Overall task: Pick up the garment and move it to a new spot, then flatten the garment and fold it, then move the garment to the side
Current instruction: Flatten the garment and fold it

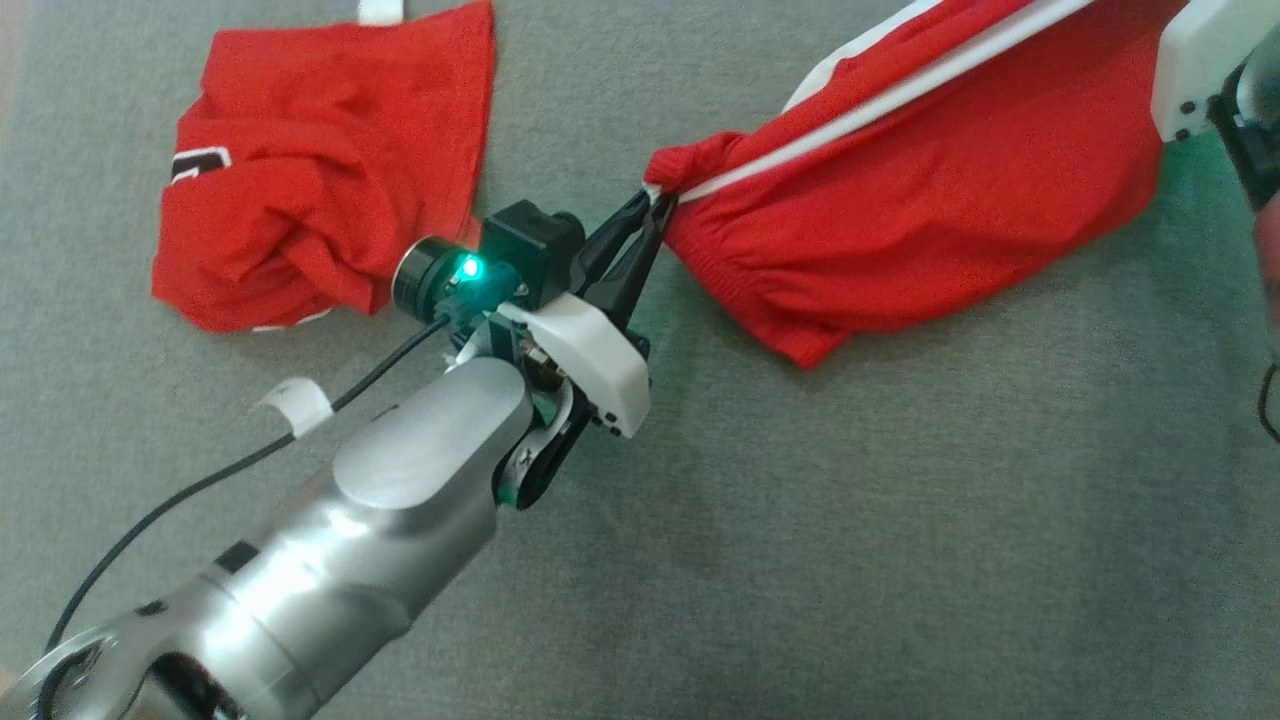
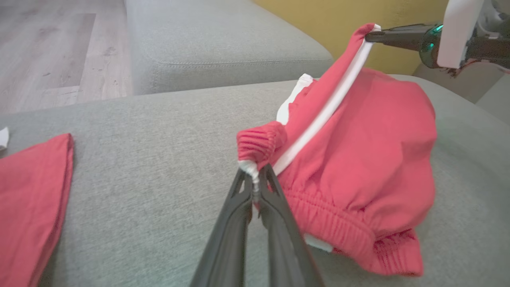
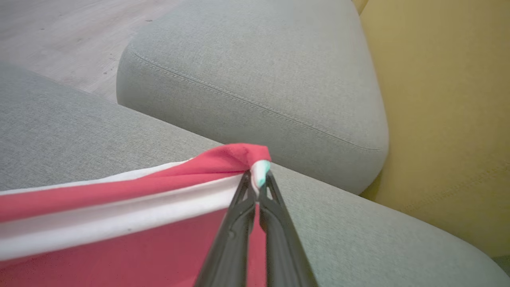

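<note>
Red shorts [image 1: 930, 190] are stretched between left tool [image 1: 652, 208] and right tool [image 3: 257, 179], each clamped on an end. Relocation is judged underway; a flat lay-down is needed next.

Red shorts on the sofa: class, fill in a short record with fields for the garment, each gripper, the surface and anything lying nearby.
garment: red shorts with a white stripe, stretched between the two grippers
left gripper: jaws shut on the waistband corner
right gripper: jaws shut on the stripe's far end
surface: grey sofa cushion
nearby: red shirt, crumpled, lying apart from the shorts
</note>
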Robot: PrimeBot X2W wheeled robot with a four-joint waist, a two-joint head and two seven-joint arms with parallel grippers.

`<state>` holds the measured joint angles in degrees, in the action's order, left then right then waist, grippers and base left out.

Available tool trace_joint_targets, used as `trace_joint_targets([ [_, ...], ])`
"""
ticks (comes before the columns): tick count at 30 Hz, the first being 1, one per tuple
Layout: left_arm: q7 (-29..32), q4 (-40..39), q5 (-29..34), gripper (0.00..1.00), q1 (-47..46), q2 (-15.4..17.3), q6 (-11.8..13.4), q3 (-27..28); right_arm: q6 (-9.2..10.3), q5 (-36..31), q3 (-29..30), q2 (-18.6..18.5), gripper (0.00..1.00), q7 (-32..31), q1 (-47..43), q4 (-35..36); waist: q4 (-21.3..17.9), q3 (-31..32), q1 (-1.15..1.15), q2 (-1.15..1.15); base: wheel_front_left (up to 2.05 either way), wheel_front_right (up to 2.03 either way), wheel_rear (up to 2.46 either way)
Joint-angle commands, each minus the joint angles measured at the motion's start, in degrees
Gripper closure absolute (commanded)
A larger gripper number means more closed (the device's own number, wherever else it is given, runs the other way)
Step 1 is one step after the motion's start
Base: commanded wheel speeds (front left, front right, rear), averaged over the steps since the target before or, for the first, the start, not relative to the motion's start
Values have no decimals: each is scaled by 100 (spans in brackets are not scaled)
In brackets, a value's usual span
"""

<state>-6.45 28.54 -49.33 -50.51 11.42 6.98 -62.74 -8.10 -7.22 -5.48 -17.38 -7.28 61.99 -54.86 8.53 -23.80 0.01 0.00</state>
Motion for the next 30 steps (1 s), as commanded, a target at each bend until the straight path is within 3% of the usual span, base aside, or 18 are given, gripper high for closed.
trace_joint_targets([
  [1, -76, -25, 68, 100, -230, 87, -17, 212, 61, -76, 10, -8, 100, 95, 232, 73, 116, -121, -1, 0, 0, 0, 0],
  [8, -208, 212, 64, 100, -355, -140, -122, 196, 61, -347, 148, -25, 100, 302, 542, -567, 278, -268, -1, 0, 0, 0, 0],
  [9, -223, 243, 61, 100, -368, -165, -133, 196, 61, -397, 190, -45, 90, 325, 577, -625, 299, -286, -1, 0, 0, 0, 0],
  [10, -237, 275, 56, 100, -379, -188, -144, 197, 61, -447, 224, -52, 62, 360, 604, -679, 315, -300, -1, 0, 0, 0, 0],
  [11, -257, 307, 48, 88, -388, -210, -143, 207, 61, -477, 261, -48, 0, 385, 629, -740, 333, -315, -1, 0, 0, 0, 0],
  [12, -278, 343, 41, 40, -394, -230, -143, 216, 61, -514, 288, -46, 0, 424, 654, -792, 346, -323, -1, 0, 0, 0, 0],
  [13, -290, 379, 36, 0, -399, -246, -154, 214, 61, -551, 323, -50, 0, 474, 678, -830, 357, -330, -1, 0, 0, 0, 0],
  [24, -583, 725, 6, 0, -380, -243, -86, 369, 61, -515, 1045, 70, 0, 1288, 643, -1115, 289, 19, -1, 0, 0, 0, 0],
  [30, -807, 699, 16, 0, -209, -29, 182, 792, 61, -25, 1395, 395, 0, 2061, 262, -1084, 59, 524, -1, 0, 0, 0, 0],
])
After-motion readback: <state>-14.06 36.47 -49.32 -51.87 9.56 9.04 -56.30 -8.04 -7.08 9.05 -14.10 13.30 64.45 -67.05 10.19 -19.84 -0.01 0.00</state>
